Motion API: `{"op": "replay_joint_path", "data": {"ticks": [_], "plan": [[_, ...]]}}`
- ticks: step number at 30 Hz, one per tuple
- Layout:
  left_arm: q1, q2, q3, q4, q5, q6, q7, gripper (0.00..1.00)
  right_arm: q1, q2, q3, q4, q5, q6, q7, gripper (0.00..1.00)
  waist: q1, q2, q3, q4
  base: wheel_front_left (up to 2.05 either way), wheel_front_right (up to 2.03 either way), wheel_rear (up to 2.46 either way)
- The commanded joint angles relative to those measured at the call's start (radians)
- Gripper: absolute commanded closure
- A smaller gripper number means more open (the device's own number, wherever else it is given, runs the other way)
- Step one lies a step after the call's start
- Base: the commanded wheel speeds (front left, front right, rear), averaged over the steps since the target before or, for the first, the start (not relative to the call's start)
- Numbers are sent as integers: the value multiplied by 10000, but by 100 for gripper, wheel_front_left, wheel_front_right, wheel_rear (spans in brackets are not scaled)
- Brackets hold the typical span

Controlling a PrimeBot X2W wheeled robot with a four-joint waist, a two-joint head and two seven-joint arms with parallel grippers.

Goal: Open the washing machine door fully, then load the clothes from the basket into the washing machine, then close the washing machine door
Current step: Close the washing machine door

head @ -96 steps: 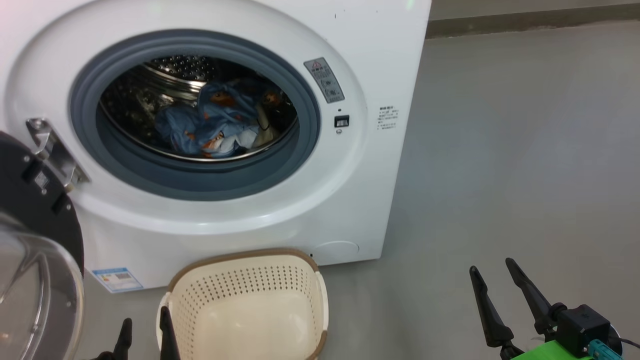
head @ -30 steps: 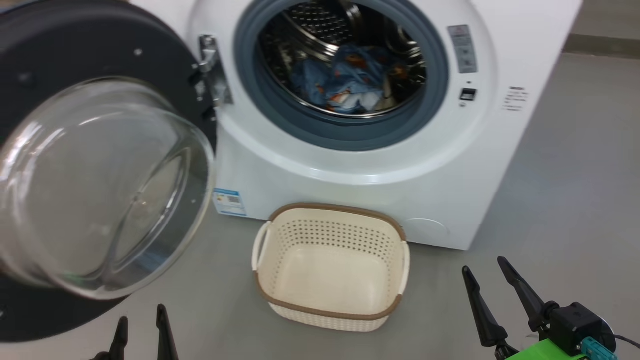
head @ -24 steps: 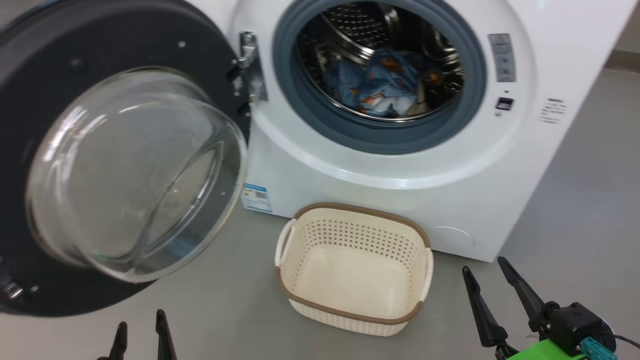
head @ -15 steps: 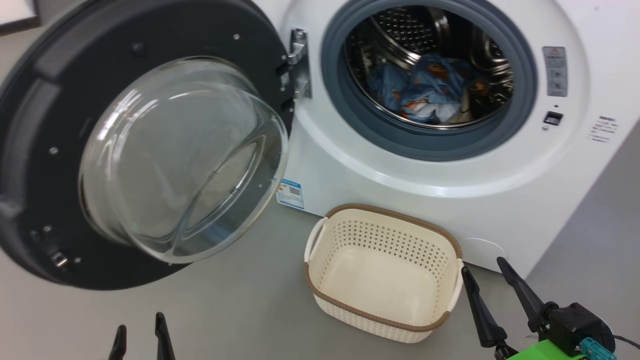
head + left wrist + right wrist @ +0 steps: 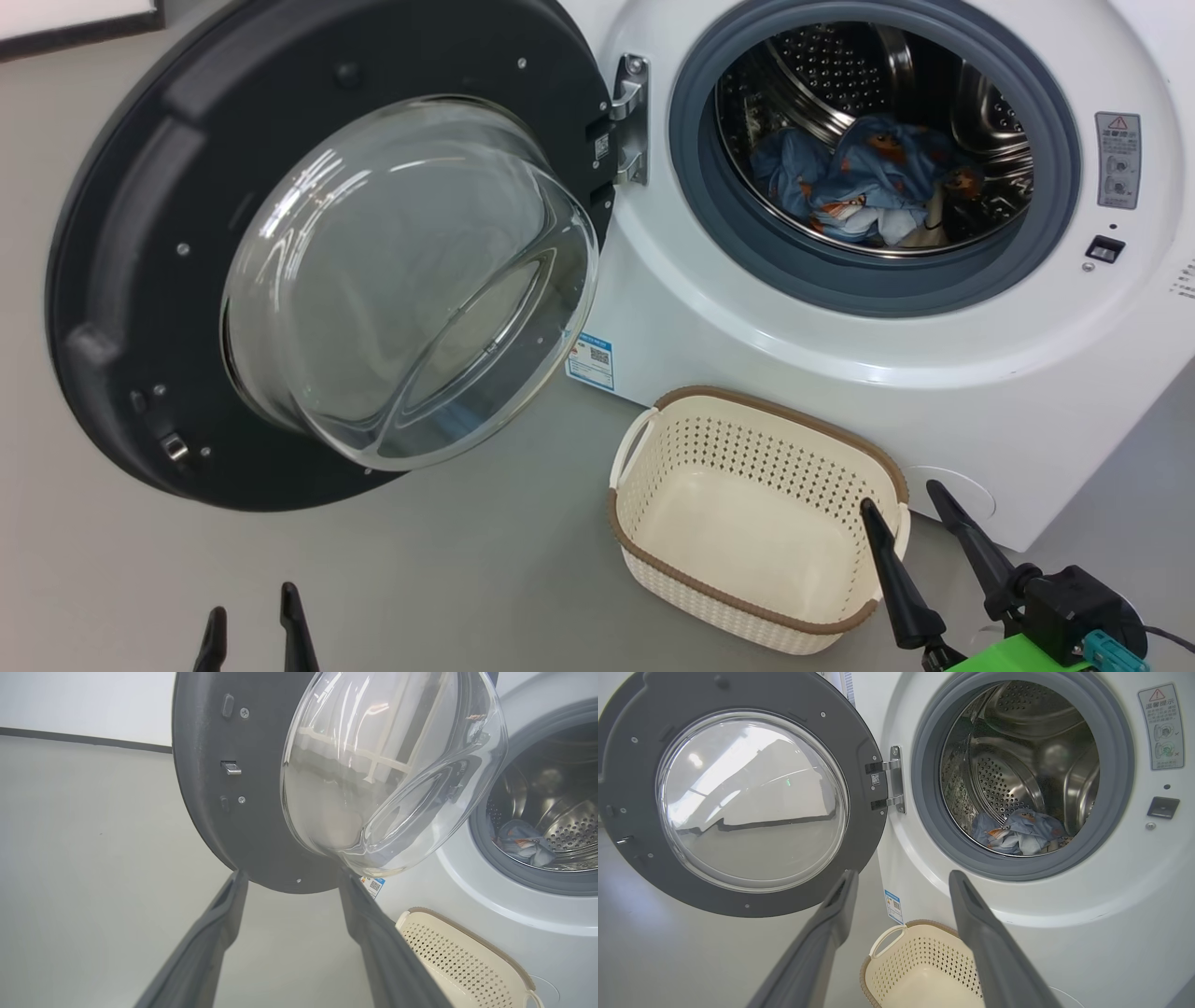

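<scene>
The big white front-loading washing machine [image 5: 840, 373] stands on the grey floor [image 5: 467, 579] with its mouth clear, because the large round door with glossy black rim and bulging glass bowl [image 5: 121, 280] is swung wide to the left on its metal hinge [image 5: 632, 117]. The small cream perforated plastic basket with a brown rim [image 5: 775, 411] sits on the floor just in front of the machine, keeping the carry short; it is empty. The light blue, cream and orange clothes [image 5: 868, 182] lie heaped low in the steel drum [image 5: 822, 65], so loading looks finished and only closing the door is left. Both end effectors are released and empty, each with 2 fingers spread: the left end effector [image 5: 252, 602] below the door, well placed to push it, the right end effector [image 5: 901, 495] near the basket's corner.
</scene>
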Motion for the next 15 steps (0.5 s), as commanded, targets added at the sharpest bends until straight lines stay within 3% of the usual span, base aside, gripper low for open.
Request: {"op": "replay_joint_path", "data": {"ticks": [1,15], "plan": [[-142,59,365,-294,111,70,-65,0,-178,-65,233,-226,-120,88,-49,0,0,0,6,45,0,0,0],[-132,49,458,-302,118,94,-65,0,-164,-50,255,-192,-81,88,-49,0,0,0,-9,170,0,0,0]]}}
